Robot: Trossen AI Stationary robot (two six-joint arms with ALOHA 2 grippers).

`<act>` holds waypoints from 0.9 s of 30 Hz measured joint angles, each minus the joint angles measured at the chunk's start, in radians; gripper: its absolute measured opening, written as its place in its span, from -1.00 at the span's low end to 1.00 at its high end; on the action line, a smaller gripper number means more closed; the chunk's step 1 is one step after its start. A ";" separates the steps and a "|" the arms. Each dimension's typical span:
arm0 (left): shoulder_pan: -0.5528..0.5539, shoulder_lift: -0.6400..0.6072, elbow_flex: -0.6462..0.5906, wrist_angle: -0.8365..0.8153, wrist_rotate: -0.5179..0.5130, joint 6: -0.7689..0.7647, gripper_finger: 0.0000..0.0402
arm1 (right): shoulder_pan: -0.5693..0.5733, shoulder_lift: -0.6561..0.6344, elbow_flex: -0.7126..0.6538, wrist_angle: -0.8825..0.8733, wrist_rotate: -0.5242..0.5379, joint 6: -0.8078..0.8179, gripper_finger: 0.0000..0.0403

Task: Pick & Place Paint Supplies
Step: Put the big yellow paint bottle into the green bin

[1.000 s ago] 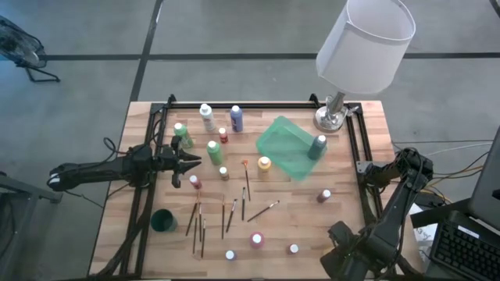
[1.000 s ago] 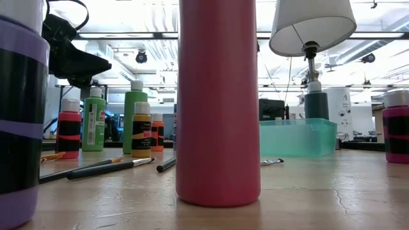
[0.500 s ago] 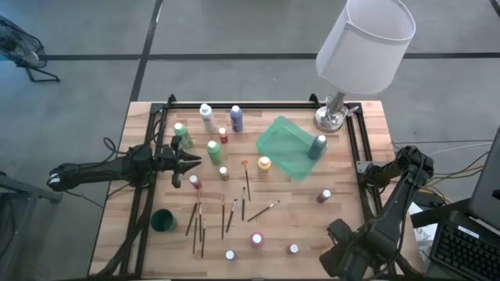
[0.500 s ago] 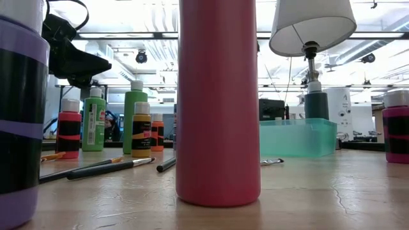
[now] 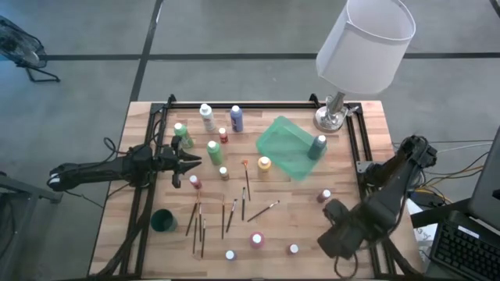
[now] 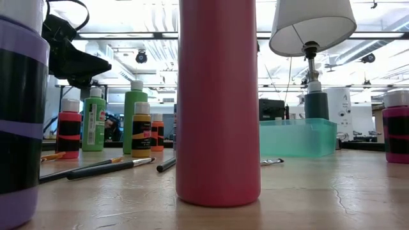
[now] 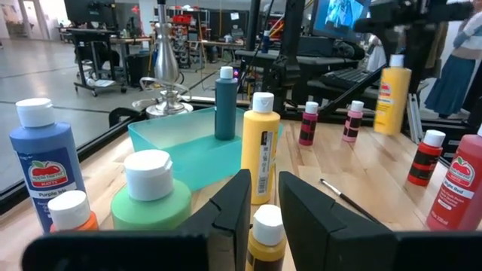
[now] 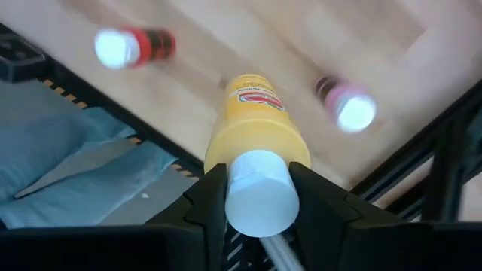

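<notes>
Now | right claw (image 8: 257, 197) clamped on yellow bottle's (image 8: 254, 124) white cap | left claw (image 7: 260, 218) slightly parted, empty | carry level to green tray (image 5: 286, 145), release gently.

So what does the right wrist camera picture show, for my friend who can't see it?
The right gripper holds a yellow paint bottle by its white cap above the wooden table. Below are a blurred red bottle and a pink bottle.
</notes>
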 joint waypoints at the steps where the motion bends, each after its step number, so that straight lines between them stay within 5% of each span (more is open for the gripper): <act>1: 0.000 0.000 0.000 0.000 0.000 0.000 -0.62 | -0.021 -0.009 0.000 -0.015 0.001 -0.028 -0.43; 15: 0.000 0.000 0.000 -0.005 0.000 0.000 -0.62 | -0.387 -0.029 0.055 -0.058 0.047 -0.557 -0.43; 27: 0.000 0.000 0.000 -0.006 0.000 0.000 -0.62 | -0.639 -0.028 0.098 -0.146 0.187 -0.669 -0.43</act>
